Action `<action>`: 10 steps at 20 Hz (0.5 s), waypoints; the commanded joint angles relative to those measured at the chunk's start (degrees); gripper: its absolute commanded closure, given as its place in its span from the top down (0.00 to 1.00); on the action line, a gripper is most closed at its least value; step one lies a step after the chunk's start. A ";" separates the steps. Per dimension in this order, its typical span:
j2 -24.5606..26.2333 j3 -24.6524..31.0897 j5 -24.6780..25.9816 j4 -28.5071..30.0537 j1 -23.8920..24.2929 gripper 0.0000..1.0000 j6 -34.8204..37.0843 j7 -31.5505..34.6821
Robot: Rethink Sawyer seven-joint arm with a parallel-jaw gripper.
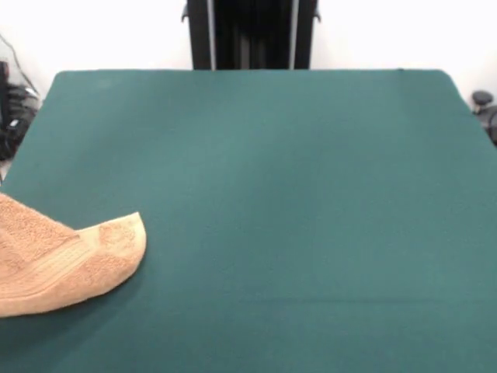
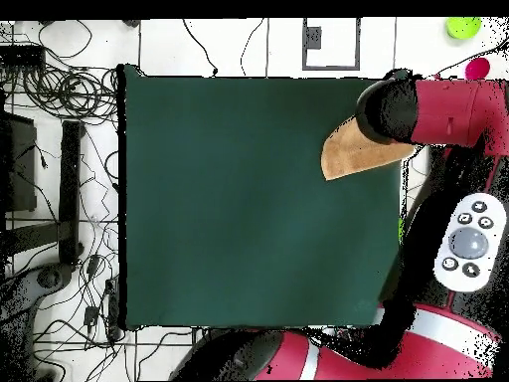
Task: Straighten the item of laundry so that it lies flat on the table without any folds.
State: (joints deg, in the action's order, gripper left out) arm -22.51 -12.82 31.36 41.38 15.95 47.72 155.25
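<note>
The tan-orange towel (image 1: 62, 264) lies folded at the left edge of the green table (image 1: 264, 179) in the front view, its woven band showing and its rounded folded end toward the table's middle; part of it runs out of the picture. In the overhead view the towel (image 2: 353, 154) sits at the table's (image 2: 249, 199) upper right corner. The red arm reaches in from the right, and its black end with the gripper (image 2: 388, 111) is above the towel's outer part and hides it. The front view does not show the gripper.
A black stand (image 1: 252, 35) stands at the table's far side. Cables and black gear (image 2: 60, 149) lie on the floor beside the table's left edge in the overhead view. The arm's red base and white button panel (image 2: 467, 242) are at the right.
</note>
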 commanded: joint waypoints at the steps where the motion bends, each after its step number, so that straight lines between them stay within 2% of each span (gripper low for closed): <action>1: -0.94 5.26 -3.57 2.54 -5.17 0.00 10.59 -10.15; 10: -2.25 3.36 -8.02 3.44 -8.86 0.00 22.03 -0.84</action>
State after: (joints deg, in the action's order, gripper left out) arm -23.07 -12.82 27.51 41.35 11.27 60.40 154.85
